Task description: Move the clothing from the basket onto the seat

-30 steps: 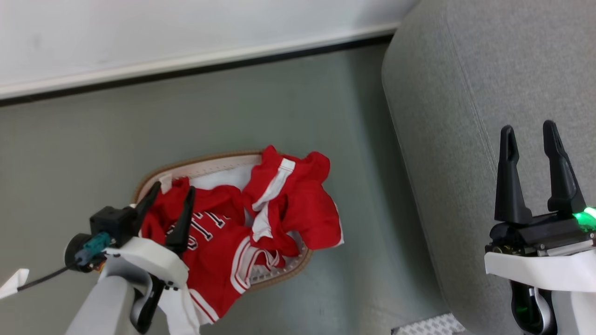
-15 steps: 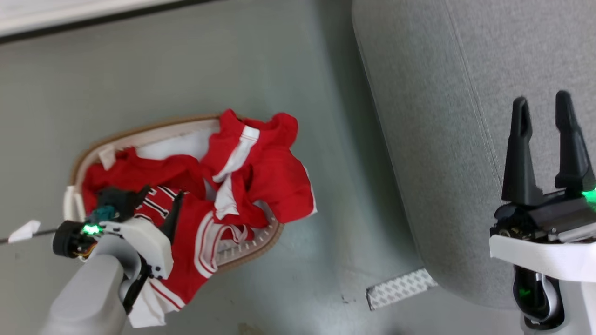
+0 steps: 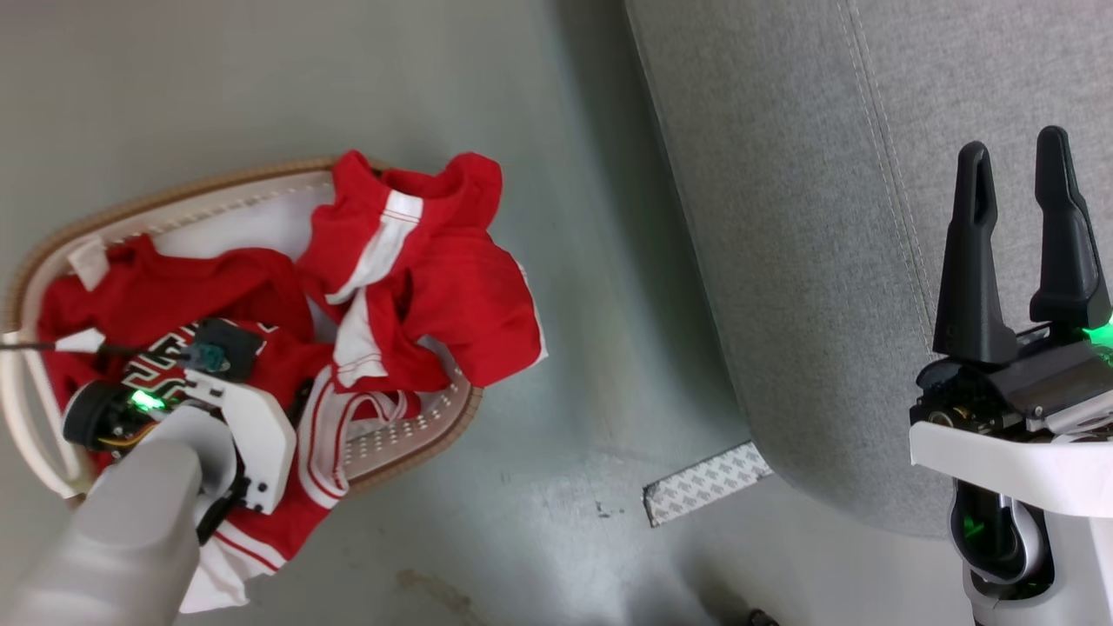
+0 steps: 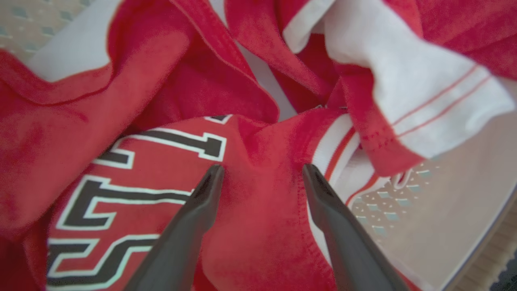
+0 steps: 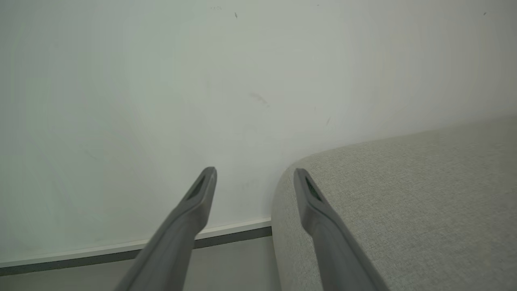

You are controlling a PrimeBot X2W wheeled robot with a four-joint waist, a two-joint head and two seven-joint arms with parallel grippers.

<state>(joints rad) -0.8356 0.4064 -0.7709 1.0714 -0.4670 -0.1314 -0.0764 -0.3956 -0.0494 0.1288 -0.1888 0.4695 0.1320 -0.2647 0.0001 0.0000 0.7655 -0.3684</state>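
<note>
Left wrist view | left gripper (image 4: 262,167) parted, seemingly touching clothing (image 4: 161,81), two pieces | one basket (image 3: 391,435) | right gripper (image 3: 1013,143) parted, empty

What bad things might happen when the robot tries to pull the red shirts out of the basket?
1. The left gripper is open and straddles just a small fold of the red lettered jersey, so a thin pinch may slip.
2. The red garment with white stripes lies bunched against it. It might get dragged along and drop on the grey floor before reaching the light-grey fabric sofa.
3. Cloth draped over the cream perforated plastic basket could tug it sideways.
</note>
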